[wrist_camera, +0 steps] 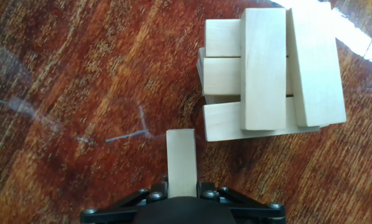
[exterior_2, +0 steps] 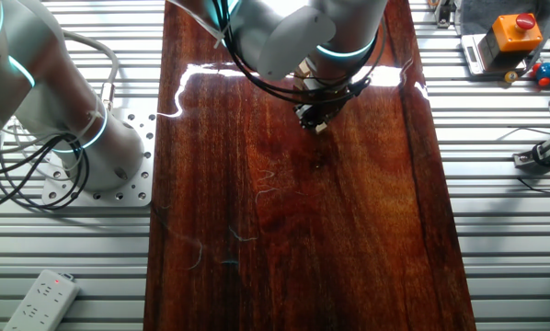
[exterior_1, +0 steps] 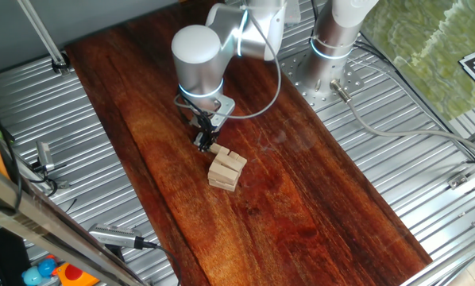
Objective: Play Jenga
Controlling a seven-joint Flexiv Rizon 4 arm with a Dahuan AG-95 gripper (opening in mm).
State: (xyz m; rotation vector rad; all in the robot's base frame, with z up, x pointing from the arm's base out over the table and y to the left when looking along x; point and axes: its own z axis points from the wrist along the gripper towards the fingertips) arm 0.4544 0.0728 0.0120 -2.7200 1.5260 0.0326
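Observation:
A small stack of pale wooden Jenga blocks (exterior_1: pixel 226 169) stands on the dark wooden table. In the hand view the stack (wrist_camera: pixel 267 74) is at the upper right, with two blocks lying across its top and a gap beside them. My gripper (exterior_1: pixel 204 138) hangs just behind the stack. It is shut on a loose matching block (wrist_camera: pixel 181 162), which juts forward from between the jaws, its tip just left of the stack's near corner. In the other fixed view the gripper (exterior_2: pixel 314 118) is under the wrist and the stack is hidden.
The wooden table top (exterior_1: pixel 301 199) lies on ribbed metal plates (exterior_1: pixel 79 159). The arm's base (exterior_1: pixel 333 56) stands at the back. Cables (exterior_1: pixel 380 127) run along the right. A power strip (exterior_2: pixel 40 299) and an emergency stop box (exterior_2: pixel 509 32) lie off the board.

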